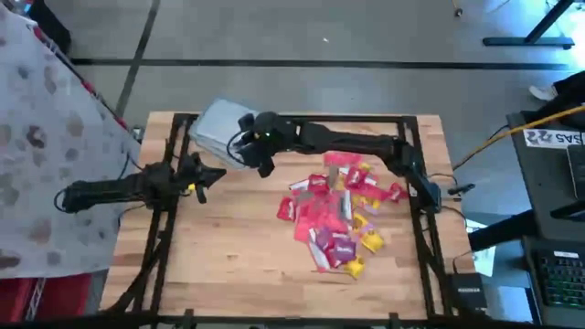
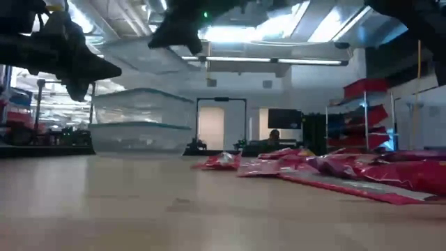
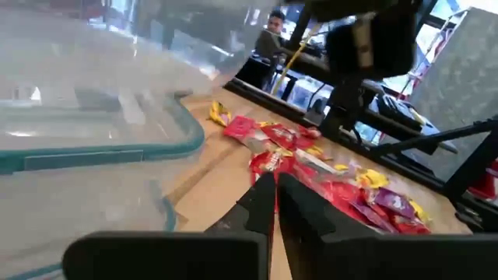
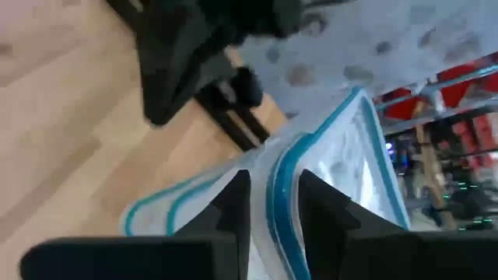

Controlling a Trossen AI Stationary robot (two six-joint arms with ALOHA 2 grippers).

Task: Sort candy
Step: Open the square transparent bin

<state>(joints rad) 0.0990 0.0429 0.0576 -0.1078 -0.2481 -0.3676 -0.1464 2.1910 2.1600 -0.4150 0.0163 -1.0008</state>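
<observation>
The candy (image 1: 338, 215) lies in a loose pile of red, pink and yellow packets on the wooden table right of centre, also seen in the low view (image 2: 313, 167) and the left wrist view (image 3: 311, 163). Clear tubs with teal rims (image 1: 218, 128) stand at the far left. My right gripper (image 1: 259, 155) reaches across to them and is shut on one tub's rim. My left gripper (image 1: 208, 178) hovers shut and level at the table's left, pointing toward the pile (image 3: 276, 183). My right gripper (image 4: 272, 183) has the teal rim (image 4: 278, 204) of a clear tub between its two fingers, one finger on each side of the wall. The fingers slant down from the table's right. That tub (image 3: 117, 47) hangs tilted above another tub (image 3: 93, 148).
Black frame rails (image 1: 169, 210) run along the table's left and right sides. A patterned cloth (image 1: 46, 137) lies beyond the left edge. A person (image 2: 274, 136) sits in the room behind. Bare wood (image 1: 238, 265) lies near the front left.
</observation>
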